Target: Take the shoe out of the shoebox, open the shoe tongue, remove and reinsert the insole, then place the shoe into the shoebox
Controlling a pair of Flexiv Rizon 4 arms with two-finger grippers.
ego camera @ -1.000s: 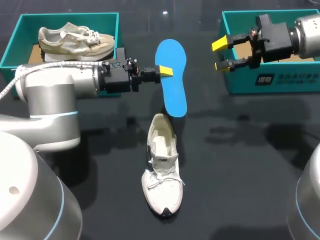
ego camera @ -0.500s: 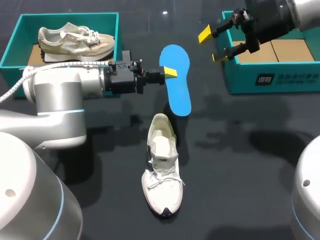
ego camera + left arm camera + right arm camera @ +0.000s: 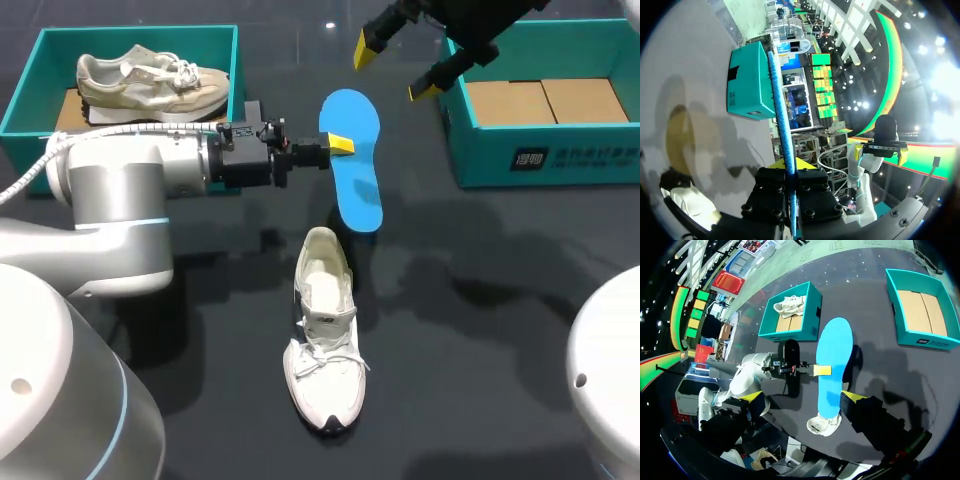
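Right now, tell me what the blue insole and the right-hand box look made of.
Blue insole: probably foam, matte; thin edge-on in the left wrist view, straight though the left gripper holds one edge. Right-hand box: likely cardboard, teal outside, plain brown flaps inside.

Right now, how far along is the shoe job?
Done: the white shoe lies on the table, insole removed. In hand: the left gripper holds the blue insole off the table; the right gripper hangs open. Left: reinserting it, then boxing the shoe.
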